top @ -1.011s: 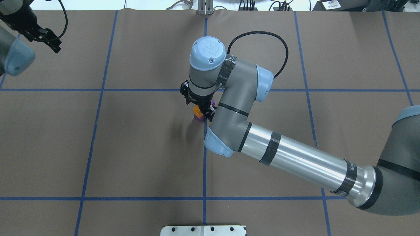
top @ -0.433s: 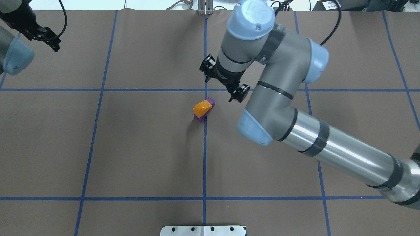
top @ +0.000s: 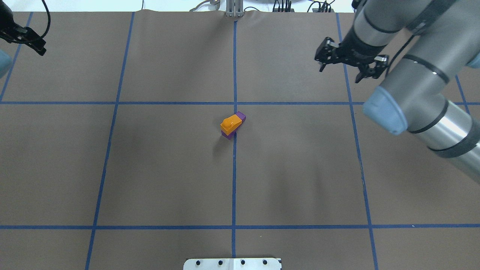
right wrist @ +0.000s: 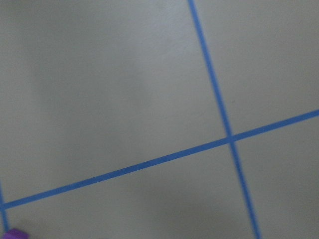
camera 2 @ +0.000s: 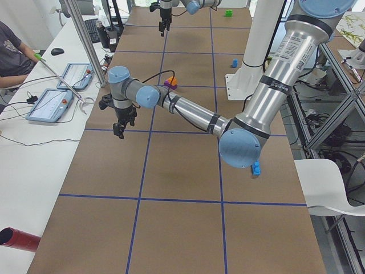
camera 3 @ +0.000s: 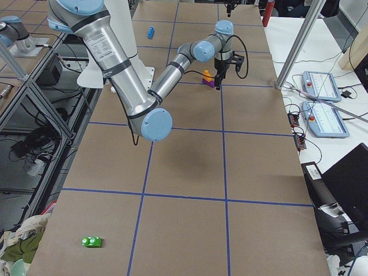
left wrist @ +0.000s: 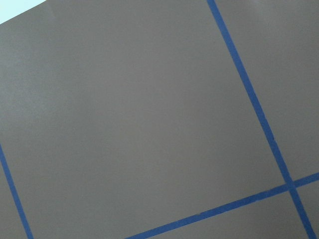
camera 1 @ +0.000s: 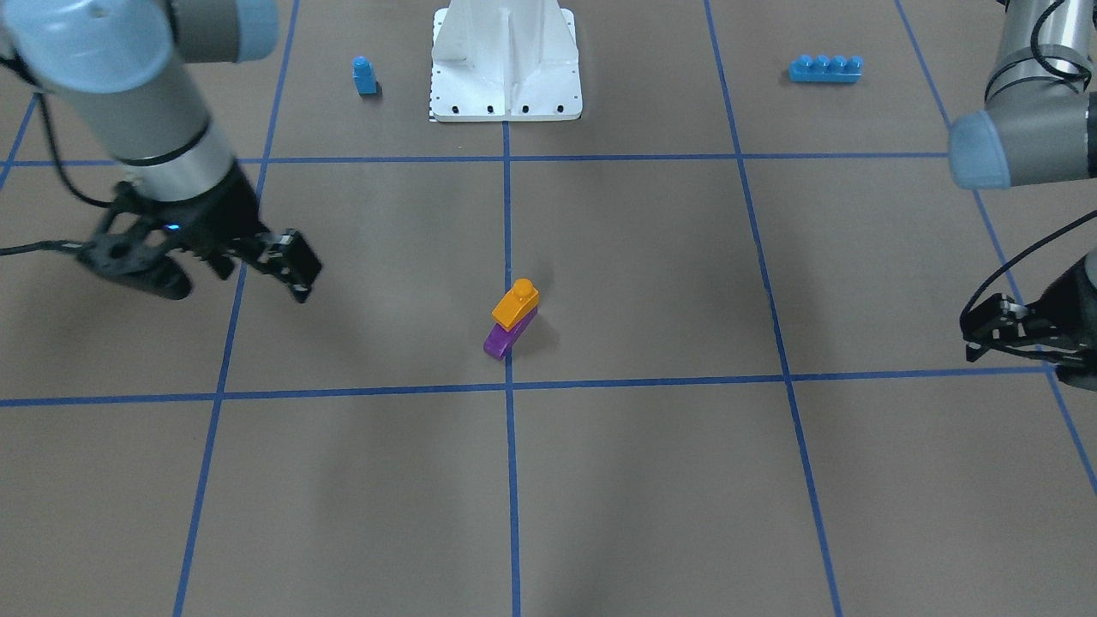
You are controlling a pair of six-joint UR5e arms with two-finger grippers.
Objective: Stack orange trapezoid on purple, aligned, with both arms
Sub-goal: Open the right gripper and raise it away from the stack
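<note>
The orange trapezoid sits stud up on the purple brick near the table's centre, its length along the purple one's. The stack also shows in the front view, orange on purple. Nothing touches it. My right gripper is open and empty, raised well to the far right of the stack; in the front view the right gripper is at the left. My left gripper is at the far left edge, apparently open and empty; in the front view the left gripper is at the right.
A small blue one-stud brick and a long blue brick lie near the white pedestal base. A green brick lies at the robot's right end of the table. Blue tape lines grid the brown cover.
My right gripper has let go of the orange trapezoid, risen and swung away to the far right. The stack stays in place. My left gripper has drawn further left.
</note>
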